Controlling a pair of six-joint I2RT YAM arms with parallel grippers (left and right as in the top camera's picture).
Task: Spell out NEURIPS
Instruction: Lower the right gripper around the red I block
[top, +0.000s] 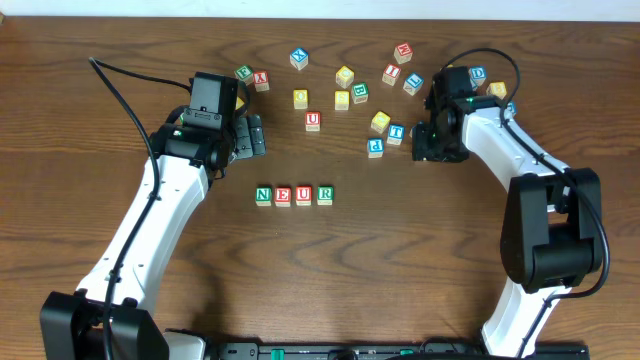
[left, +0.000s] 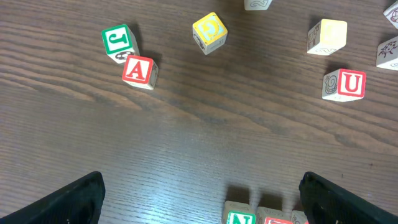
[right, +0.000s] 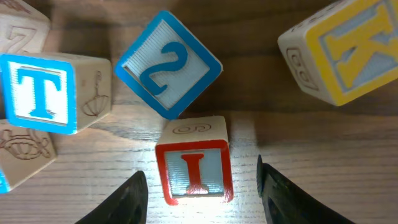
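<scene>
Surface: dark brown wood-grain table (top: 400, 260), matte, with fine streaks running across it. A pale strip lies along the far edge in the overhead view.
Right gripper: the right gripper (right: 200, 180) sits low over the table with its black fingers spread. One finger is on each side of the I block (right: 194, 165), and a thin gap shows on both sides.
I block: a wooden cube with a red border and a red I on a pale ribbed face. It is brightly lit and rests flat on the table among the loose blocks on the right side.
Around it: a blue-bordered block (right: 168, 62) stands turned on its corner just above the I block. Its character could be a 2 or an S, and I cannot tell which. The T block (right: 40, 93), blue on white, is to the left. The K block (right: 348, 46), yellow, is tilted at upper right.
Left gripper: the left gripper (left: 208, 199) has its dark fingers wide apart with nothing between them, over bare wood.
Letter row: the letter row (top: 294, 195) reads N, E, U, R, cubes side by side near mid-table. The N block (left: 239, 218) shows at the bottom edge of the left wrist view.
Farther out: the J block (left: 118, 40), green, touches the A block (left: 140, 70), red. A yellow block (left: 209, 31) and a loose U block (left: 345, 84), red, stand apart from them.
</scene>
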